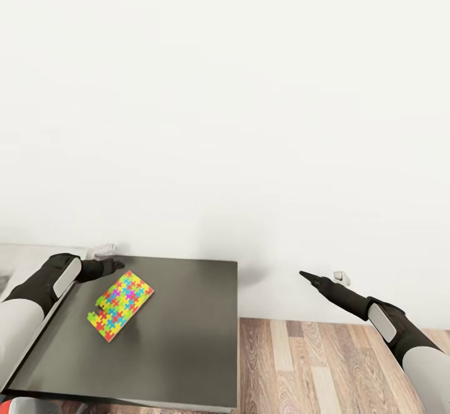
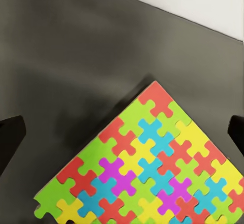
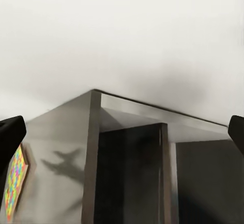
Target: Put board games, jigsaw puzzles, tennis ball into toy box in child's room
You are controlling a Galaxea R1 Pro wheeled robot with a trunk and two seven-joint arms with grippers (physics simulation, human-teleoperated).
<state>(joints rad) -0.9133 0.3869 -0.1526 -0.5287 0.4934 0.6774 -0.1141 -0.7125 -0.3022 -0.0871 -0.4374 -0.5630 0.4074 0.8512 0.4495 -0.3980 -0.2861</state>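
Fingers of left gripper (image 2: 122, 132) spread apart, hovering over 1 jigsaw puzzle (image 1: 120, 304) lying flat on dark table (image 1: 187, 339), not yet gripped. Right gripper (image 3: 122, 132) fingers also apart, empty, off table's side. Toy box unseen; progress can't be judged.
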